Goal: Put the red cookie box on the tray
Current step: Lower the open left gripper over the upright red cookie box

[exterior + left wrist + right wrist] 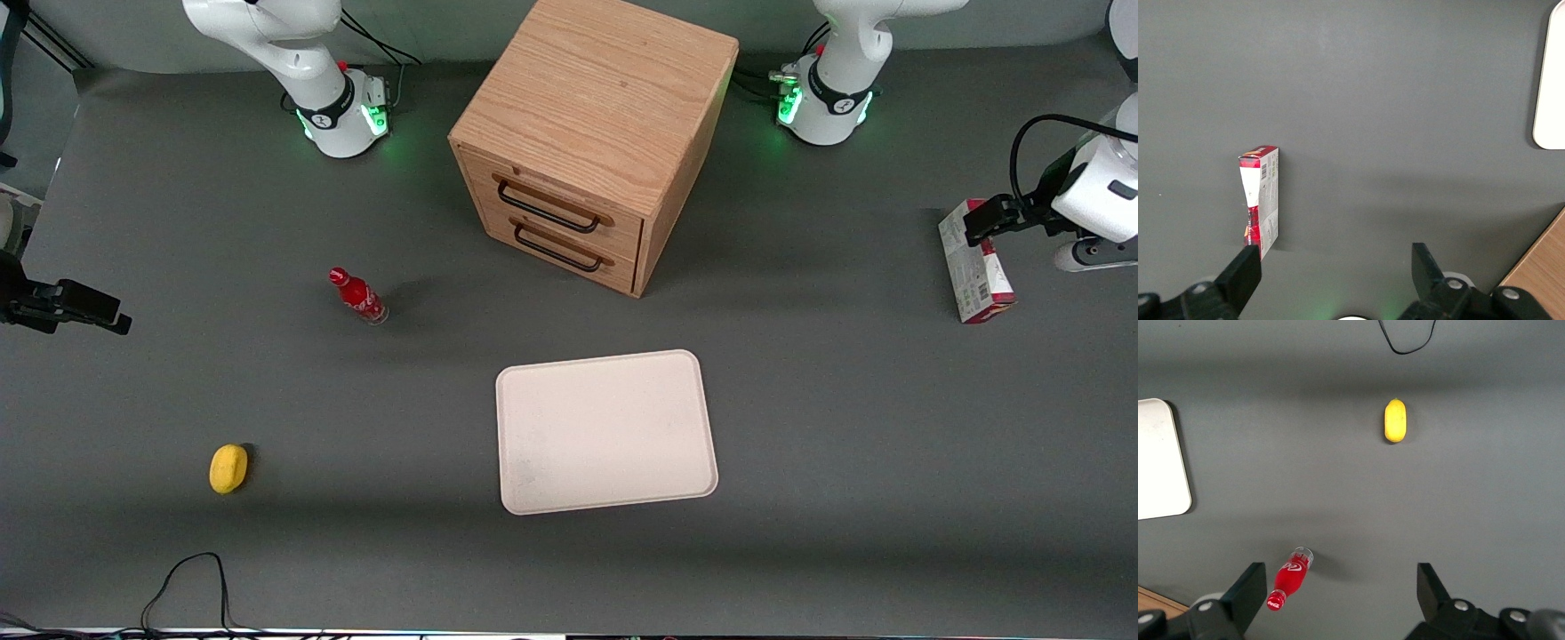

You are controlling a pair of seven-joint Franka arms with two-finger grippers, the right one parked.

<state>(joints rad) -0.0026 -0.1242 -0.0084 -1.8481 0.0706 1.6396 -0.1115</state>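
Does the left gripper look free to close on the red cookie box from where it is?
No. The gripper is open but well above the red cookie box, which stands alone on the table with nothing crowding it.

Landmark: wooden two-drawer cabinet (591, 133), standing mid-table. In front of its drawers, nearer the camera: cream tray (606, 432), flat and bare. Well off from the cabinet toward the working arm's end: red cookie box (974, 263), standing on the table, with the gripper (978, 222) hanging well above its top. Toward the parked arm's end: small red bottle (357, 296), upright; nearer the camera still, a yellow lemon (228, 468).
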